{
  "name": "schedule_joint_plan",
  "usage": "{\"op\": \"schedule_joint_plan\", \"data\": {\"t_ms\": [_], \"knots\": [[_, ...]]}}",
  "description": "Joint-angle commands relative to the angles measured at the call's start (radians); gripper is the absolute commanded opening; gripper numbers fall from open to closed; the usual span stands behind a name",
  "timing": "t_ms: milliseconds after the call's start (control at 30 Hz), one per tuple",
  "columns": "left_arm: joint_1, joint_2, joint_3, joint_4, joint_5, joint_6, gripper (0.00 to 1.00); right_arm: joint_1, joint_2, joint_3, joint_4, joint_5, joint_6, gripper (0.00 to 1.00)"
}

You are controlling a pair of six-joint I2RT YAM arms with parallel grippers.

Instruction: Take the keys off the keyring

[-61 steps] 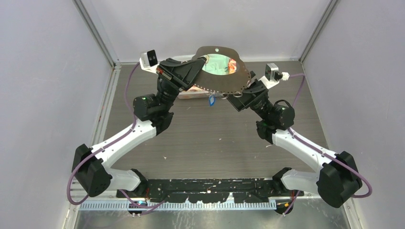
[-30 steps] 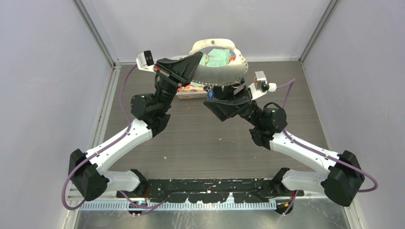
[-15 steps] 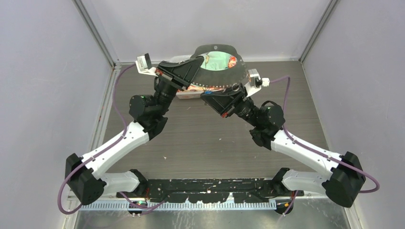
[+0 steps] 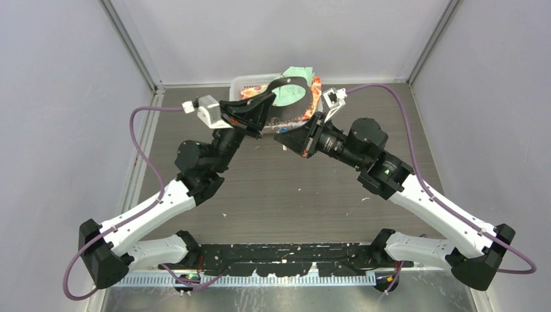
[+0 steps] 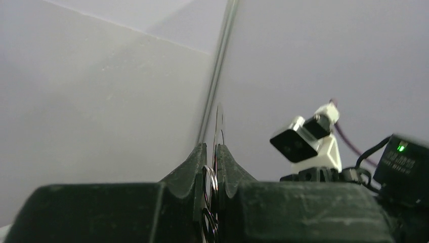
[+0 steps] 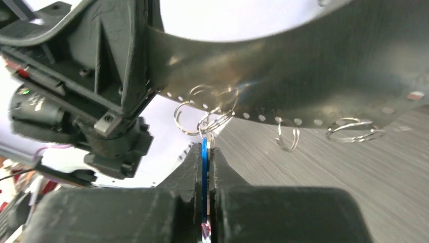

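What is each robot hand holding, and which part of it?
The left gripper pinches the rim of the flat grey metal ring plate. The right gripper pinches the bright blue plastic key tag.

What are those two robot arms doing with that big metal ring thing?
They are working on getting the keys off the keyring. The left gripper is shut on the rim of the flat grey keyring and holds it up above the table. The right gripper is shut on the keys, pinching their blue tag. The keys are not off yet: small silver loops link them to the keyring's rim.
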Motion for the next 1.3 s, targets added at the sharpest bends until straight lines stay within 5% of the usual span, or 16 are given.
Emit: {"op": "schedule_joint_plan", "data": {"t_ms": [0,100,200,400,567,667,767,867,1000,1100,1267], "knots": [[-0.035,0.006,-0.031,-0.054,-0.048,0.211,0.01,-0.023,-0.039,0.148,-0.143,0.146,-0.054,0.01],[-0.037,-0.003,-0.046,-0.059,-0.06,0.248,0.01,-0.002,0.106,0.26,-0.278,-0.052,-0.022,0.01],[-0.04,-0.024,-0.061,-0.057,-0.028,0.263,0.01,0.026,0.137,0.305,-0.416,-0.008,-0.08,0.01],[-0.041,-0.056,-0.134,-0.059,-0.072,0.209,0.01,-0.262,0.05,0.283,-0.418,-0.116,-0.042,0.01],[-0.041,0.004,-0.201,-0.166,-0.243,0.099,0.01,-0.328,0.116,0.391,-0.472,-0.167,-0.079,0.01],[-0.026,0.041,-0.236,-0.279,-0.365,-0.063,0.01,-0.294,0.177,0.324,-0.482,-0.225,-0.078,0.01],[-0.012,0.051,-0.272,-0.403,-0.43,-0.203,0.01,-0.176,0.225,0.236,-0.667,-0.018,-0.229,0.01],[-0.002,0.024,-0.349,-0.461,-0.438,-0.289,0.01,-0.383,0.192,-0.06,-0.445,-0.12,-0.072,0.01],[-0.006,0.079,-0.481,-0.469,-0.4,-0.469,0.01,-0.088,0.372,-0.042,-0.57,0.063,-0.193,0.01],[-0.069,0.166,-0.568,-0.427,-0.447,-0.542,0.01,-0.193,0.371,-0.211,-0.358,-0.009,-0.076,0.01],[-0.193,0.365,-0.562,-0.502,-0.481,-0.615,0.0,-0.182,0.457,-0.196,-0.442,0.019,-0.165,0.01]]}}
